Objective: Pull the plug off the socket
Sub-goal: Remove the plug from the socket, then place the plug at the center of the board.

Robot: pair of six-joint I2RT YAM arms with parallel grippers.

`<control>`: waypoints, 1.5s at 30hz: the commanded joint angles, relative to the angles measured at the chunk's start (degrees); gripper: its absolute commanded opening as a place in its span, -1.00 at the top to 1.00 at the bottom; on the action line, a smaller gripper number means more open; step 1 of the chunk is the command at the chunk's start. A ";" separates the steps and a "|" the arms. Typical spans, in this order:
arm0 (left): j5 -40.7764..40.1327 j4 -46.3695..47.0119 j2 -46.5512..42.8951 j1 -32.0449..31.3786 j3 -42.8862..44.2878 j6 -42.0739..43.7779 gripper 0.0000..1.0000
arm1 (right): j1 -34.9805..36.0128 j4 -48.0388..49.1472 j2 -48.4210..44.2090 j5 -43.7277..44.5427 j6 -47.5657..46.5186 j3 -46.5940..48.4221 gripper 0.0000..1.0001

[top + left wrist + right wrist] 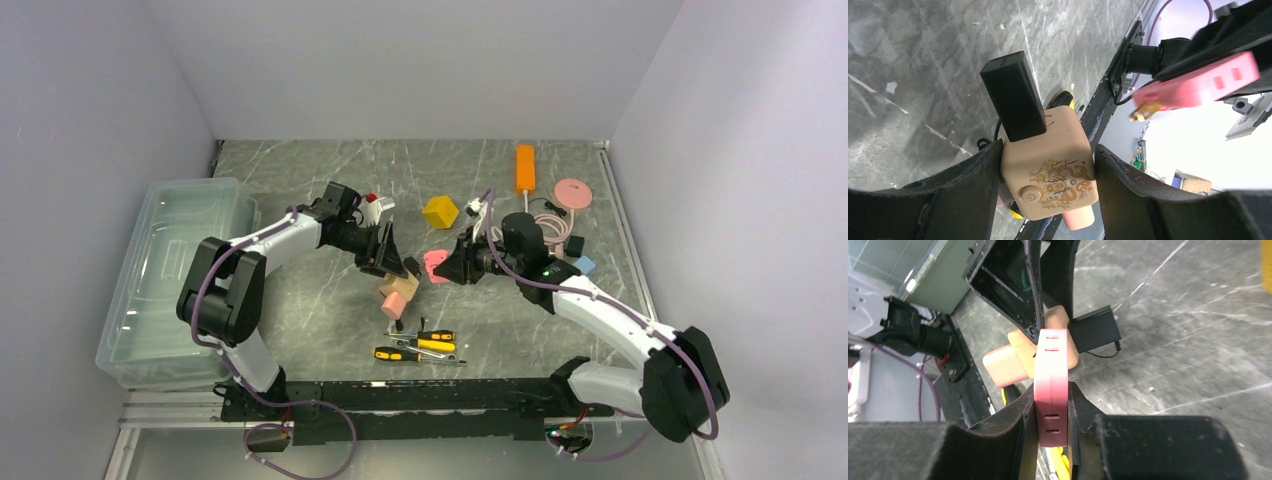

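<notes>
Left gripper (390,258) is clamped on the beige socket (1058,150), which has a black adapter (1013,97) plugged in. Right gripper (1052,405) pinches the pink plug (1050,360), seemingly just clear of the socket, above the grey marbled table (300,180) between white walls (400,60).

On the grey stone-patterned table (300,170): two white-and-black robot arms (280,238), one beige cube-shaped socket (1048,170), one flat pink plug (1051,385), one black rectangular plug (1014,97), one yellow cube (441,212), one orange bar (525,167), one pink round disc (573,192), one small blue block (585,265), one clear plastic bin (180,270) and at least two yellow-and-black screwdrivers (436,337).
</notes>
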 commanded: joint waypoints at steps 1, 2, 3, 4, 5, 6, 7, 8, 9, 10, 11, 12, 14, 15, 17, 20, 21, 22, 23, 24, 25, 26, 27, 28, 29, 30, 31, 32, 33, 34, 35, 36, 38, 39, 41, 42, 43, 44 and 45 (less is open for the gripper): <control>-0.56 -0.31 -2.38 0.75 2.33 0.20 1.00 | -1.23 -0.94 -5.41 8.13 0.75 1.27 1.00; -1.03 0.21 -3.12 1.14 1.97 -0.14 1.00 | -2.24 -2.64 -6.03 11.59 1.22 1.73 1.00; -1.37 1.07 -3.75 1.61 1.63 -0.67 1.00 | -3.56 -4.83 -6.35 13.37 1.80 2.25 1.00; -1.64 2.51 -4.84 2.20 0.97 -1.43 1.00 | -5.31 -6.51 -6.51 14.99 2.57 2.56 1.00; -2.38 4.32 -6.35 2.90 0.09 -2.55 1.00 | -6.77 -8.07 -6.60 16.53 3.66 2.69 1.00; -3.17 6.02 -8.72 3.59 -0.87 -3.46 1.00 | -8.74 -9.14 -6.53 17.46 4.81 2.57 1.00; -5.04 6.98 -10.30 4.25 -1.57 -3.85 1.00 | -10.91 -9.93 -6.33 17.77 5.80 2.24 1.00; -7.24 6.89 -11.91 4.65 -1.93 -3.52 1.00 | -12.95 -10.66 -6.03 18.21 6.88 1.84 1.00; -9.48 6.35 -13.34 4.78 -2.07 -2.93 1.00 | -15.20 -11.44 -5.81 18.90 7.87 1.38 1.00; -11.93 5.85 -14.79 4.87 -2.23 -2.25 1.00 | -17.31 -12.22 -5.48 19.36 8.82 0.77 1.00; -14.23 5.49 -16.20 4.88 -2.59 -1.78 1.00 | -19.89 -12.56 -5.17 18.60 9.71 0.13 1.00; -16.53 5.34 -17.46 4.88 -2.85 -1.41 1.00 | -22.70 -12.31 -4.86 16.54 10.67 -0.80 1.00; -20.92 4.31 -19.39 4.86 -2.95 -0.70 1.00 | -27.44 -9.89 -3.41 10.05 12.53 -2.74 1.00; -22.64 3.94 -20.02 4.87 -2.98 -0.48 1.00 | -28.60 -9.00 -2.44 7.85 13.29 -3.44 1.00; -24.30 3.66 -20.75 4.88 -3.00 -0.42 1.00 | -29.25 -8.93 -0.09 5.90 13.52 -3.95 1.00; -24.62 3.25 -20.45 4.88 -2.73 -0.58 1.00 | -29.14 -8.50 3.38 4.17 14.05 -5.24 1.00; -24.70 3.18 -20.28 4.88 -2.65 -0.70 1.00 | -29.11 -8.13 4.16 3.63 14.22 -5.70 1.00; -24.75 3.14 -20.12 4.88 -2.52 -0.73 1.00 | -29.00 -7.63 4.91 2.97 14.56 -6.24 1.00; -24.81 3.14 -20.03 4.88 -2.50 -0.86 1.00 | -28.91 -7.01 5.59 2.25 14.78 -6.88 1.00; -24.82 3.21 -19.97 4.88 -2.48 -0.92 1.00 | -28.71 -6.63 6.27 1.80 14.90 -7.20 1.00; -24.73 3.36 -19.95 4.88 -2.48 -0.99 1.00 | -28.53 -6.49 7.00 1.78 14.79 -7.40 1.00; -24.65 3.47 -19.95 4.88 -2.60 -1.10 1.00 | -28.38 -6.68 7.76 2.07 14.62 -7.47 1.00; -24.45 3.49 -19.86 4.88 -2.61 -1.23 1.00 | -28.25 -6.92 8.46 2.74 14.50 -7.50 1.00; -24.46 3.52 -19.82 4.88 -2.59 -1.26 1.00 | -28.15 -7.23 9.14 3.52 14.41 -7.40 0.99; -24.41 3.52 -19.71 4.88 -2.59 -1.22 1.00 | -28.11 -7.58 9.78 4.51 14.34 -7.32 0.92; -24.37 3.48 -19.57 4.88 -2.57 -1.34 1.00 | -28.14 -7.96 10.31 5.45 14.30 -7.19 0.83; -24.30 3.44 -19.48 4.88 -2.51 -1.33 1.00 | -28.05 -8.36 10.64 6.42 14.22 -7.07 0.75; -24.24 3.41 -19.39 4.88 -2.52 -1.38 1.00 | -27.93 -8.42 10.70 7.14 14.21 -7.00 0.66; -24.27 3.41 -19.34 4.88 -2.48 -1.39 1.00 | -27.79 -8.49 10.61 7.87 14.33 -6.95 0.55; -24.20 3.45 -19.34 4.88 -2.50 -1.46 1.00 | -27.69 -8.60 10.37 8.77 14.37 -6.95 0.43; -24.19 3.52 -19.34 4.88 -2.48 -1.50 1.00 | -27.51 -8.97 10.08 9.66 14.39 -6.75 0.31; -24.19 3.52 -19.40 4.88 -2.52 -1.55 1.00 | -27.52 -9.38 9.83 10.55 14.31 -6.65 0.18; -24.19 3.73 -19.55 4.88 -2.65 -1.69 1.00 | -27.42 -10.00 9.32 12.19 14.29 -6.43 0.00; -24.27 3.78 -19.68 4.88 -2.69 -1.80 1.00 | -27.43 -10.25 9.07 12.82 14.30 -6.42 -0.10; -24.45 4.25 -20.11 4.88 -2.94 -2.23 1.00 | -27.44 -10.99 8.58 14.33 14.44 -6.24 -0.43; -24.46 4.64 -20.39 4.88 -3.06 -2.51 1.00 | -27.47 -11.49 8.36 14.97 14.40 -6.12 -0.55; -24.60 5.03 -20.73 4.88 -3.21 -2.76 1.00 | -27.40 -11.99 8.01 15.65 14.39 -5.89 -0.64; -24.81 5.65 -21.12 4.88 -3.33 -3.32 1.00 | -27.47 -12.62 7.53 16.21 14.34 -5.74 -0.70; -24.93 6.51 -21.55 4.93 -3.54 -3.92 1.00 | -27.42 -13.20 6.82 16.89 14.30 -5.48 -0.75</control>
